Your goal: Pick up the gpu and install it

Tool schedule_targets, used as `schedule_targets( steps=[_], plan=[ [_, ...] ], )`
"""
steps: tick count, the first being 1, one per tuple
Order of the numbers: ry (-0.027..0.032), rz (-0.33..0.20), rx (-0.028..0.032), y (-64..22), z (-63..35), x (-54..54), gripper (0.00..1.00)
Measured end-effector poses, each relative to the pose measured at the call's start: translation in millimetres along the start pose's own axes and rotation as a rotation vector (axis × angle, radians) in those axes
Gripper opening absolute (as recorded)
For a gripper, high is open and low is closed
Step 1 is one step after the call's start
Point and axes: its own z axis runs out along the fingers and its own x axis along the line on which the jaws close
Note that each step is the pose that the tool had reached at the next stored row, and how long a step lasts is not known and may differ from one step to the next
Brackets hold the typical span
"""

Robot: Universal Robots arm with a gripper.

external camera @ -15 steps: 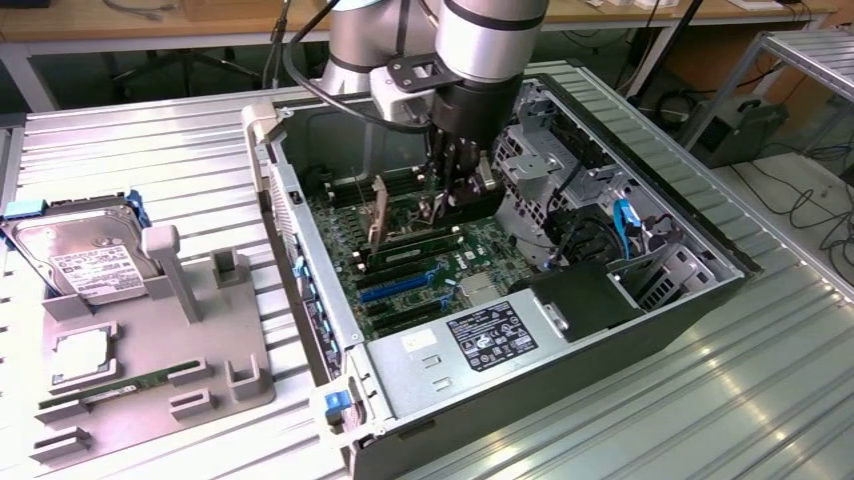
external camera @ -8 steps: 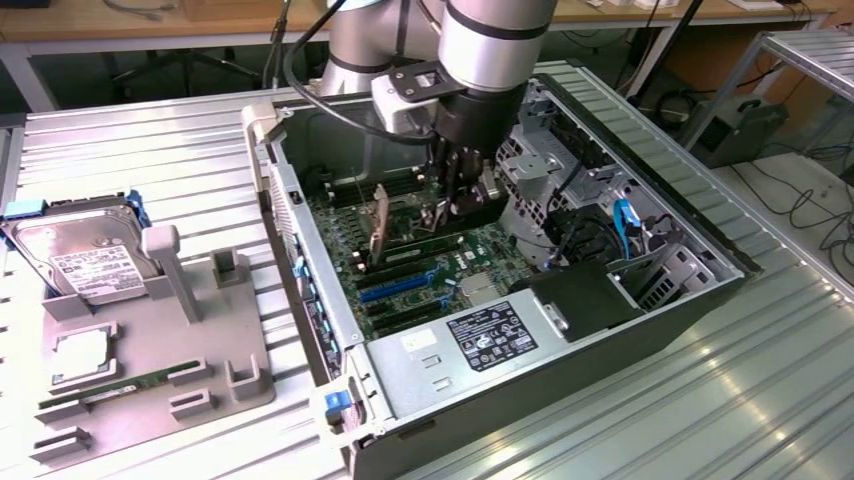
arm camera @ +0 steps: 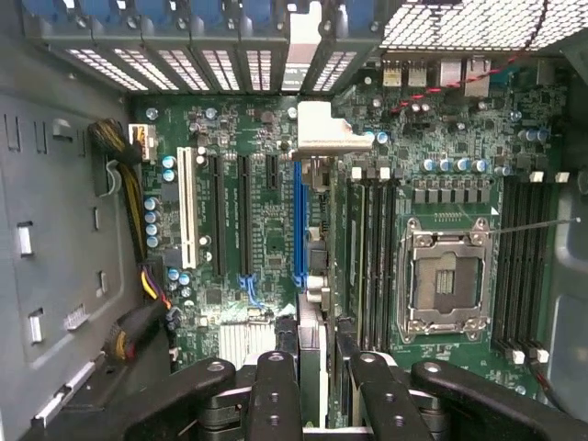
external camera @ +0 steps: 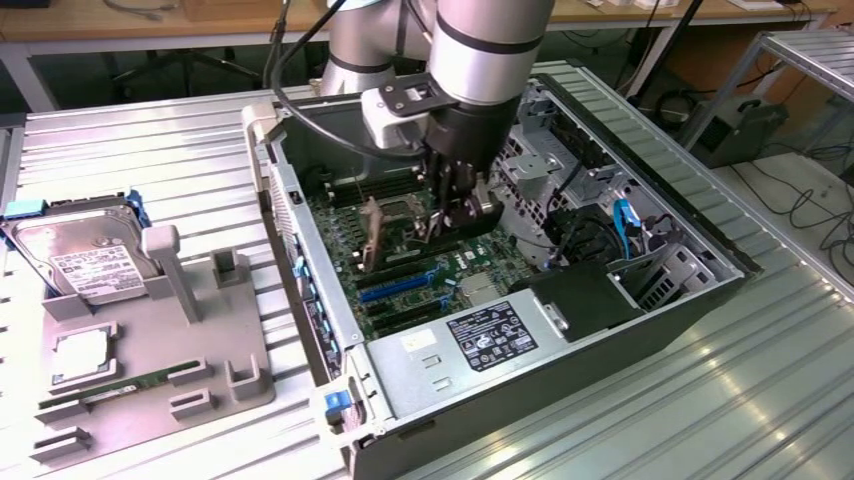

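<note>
In the exterior view we see the arm reaching down into the open case [external camera: 287, 160], which lies on its side on the slatted table [external camera: 160, 150]. Our gripper [external camera: 447, 215] hangs over the motherboard [external camera: 427, 285], and the gpu [external camera: 380, 235] stands on edge beneath it, a thin card seen nearly edge-on. It sits between the fingertips. On the exterior view's left, well apart from the case, a grey fixture [external camera: 174, 350] carries a hard drive [external camera: 74, 255] and a memory stick [external camera: 114, 392].

In the wrist view we look along the fingers [arm camera: 276, 395] at the board. The gpu [arm camera: 310, 266] runs straight away from the gripper [arm camera: 314, 386], its long axis in line with the blue slot [arm camera: 298, 220] and its silver bracket [arm camera: 322, 129] at the far end by the rear slot covers [arm camera: 220, 37]. The card's near edge lies between the two inner fingers, which pinch its faces, partly spread to the card's thickness. We judge the card to sit just beside the blue slot and parallel to it; whether it is seated we cannot tell. The CPU socket [arm camera: 446, 285] lies on the card's other side.
</note>
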Motion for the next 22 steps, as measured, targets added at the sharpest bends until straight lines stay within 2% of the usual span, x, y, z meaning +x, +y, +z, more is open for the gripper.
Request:
schedule_targets(
  steps=[4,6,16,22],
  plan=[
    [0.0001,0.000,-0.0001,4.6,2.9,2.8,0.27],
    [0.0000,0.000,0.0000,11.0,5.5,5.8,0.27],
    [-0.0001,0.000,0.0001,32.6,11.9,6.0,0.27],
    [0.0001,0.000,0.0000,38.6,15.9,2.8,0.27]
  ],
)
